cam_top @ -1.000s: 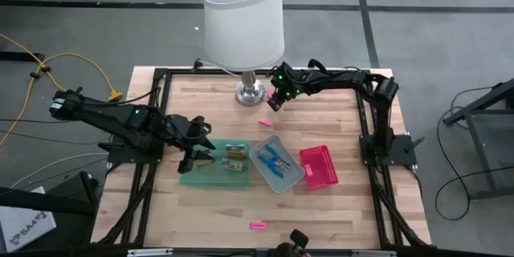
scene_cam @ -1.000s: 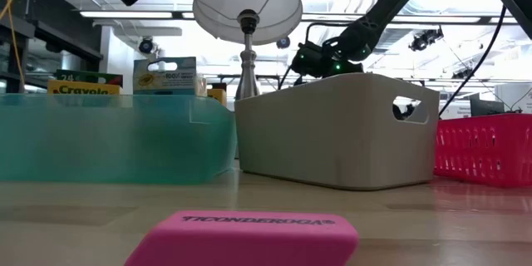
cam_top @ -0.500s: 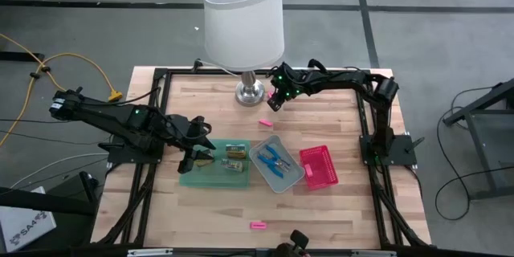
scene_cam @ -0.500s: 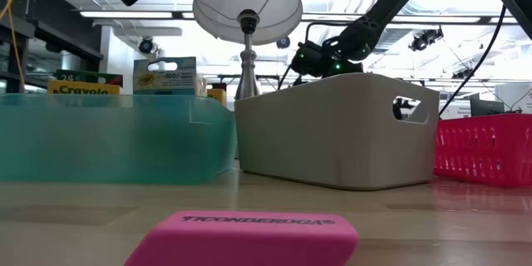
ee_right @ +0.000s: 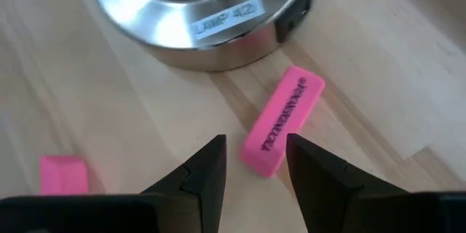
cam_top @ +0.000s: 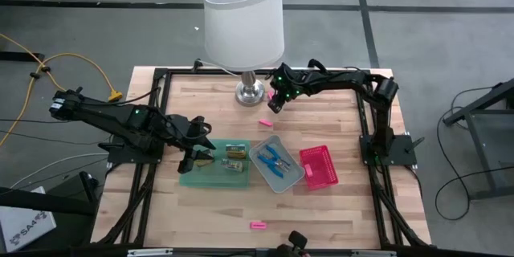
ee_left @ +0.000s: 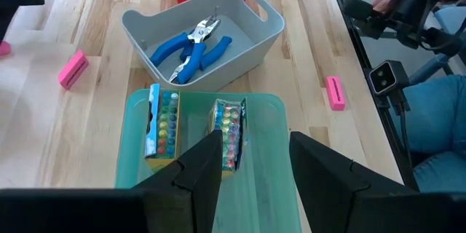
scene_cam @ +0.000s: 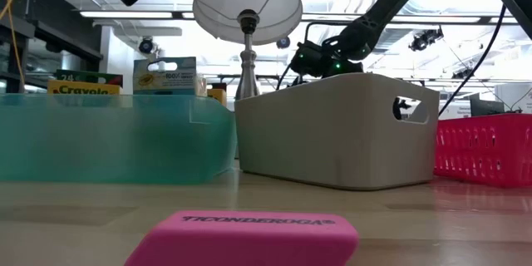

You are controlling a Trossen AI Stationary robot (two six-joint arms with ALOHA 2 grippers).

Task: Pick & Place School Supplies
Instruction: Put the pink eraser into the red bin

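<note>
left gripper (cam_top: pixel 195 154): centre-left of high view, over left end of green tray (cam_top: pixel 210 178); jaws parted, nothing between them; wrist view shows the gap above the tray floor
right gripper (cam_top: pixel 275 101): upper centre of high view, just right of lamp base (cam_top: pixel 249 91); jaws parted, empty; pointed down at the tabletop
crayon packs: two lying in green tray, colour dots up; one (ee_left: pixel 163 121) left-centre of left wrist view, other (ee_left: pixel 228 131) at centre, just ahead of the left fingers (ee_left: pixel 198 169); a third pack not clear from these views
pliers (ee_left: pixel 189 41): two blue-handled tools, overlapping, inside grey tray (ee_left: pixel 258 13), upper centre of left wrist view
pink eraser near lamp (ee_right: pixel 282 119): centre-right of right wrist view, flat on wood, just beside lamp base, in front of the right jaws but not between them; same piece in high view at upper centre (cam_top: pixel 266 122)
second eraser (ee_right: pixel 63 174): lower left of right wrist view, on bare wood
front eraser (scene_cam: pixel 246 237): bottom centre of low view, close to camera, printed side facing; lower centre in high view (cam_top: pixel 258 225)
pink tray (cam_top: pixel 319 167): right of grey tray, centre-right of high view; contents cannot tell
lamp shade (cam_top: pixel 243 18): top centre of high view, white
table (cam_top: pixel 321 120): light wood slab
</note>
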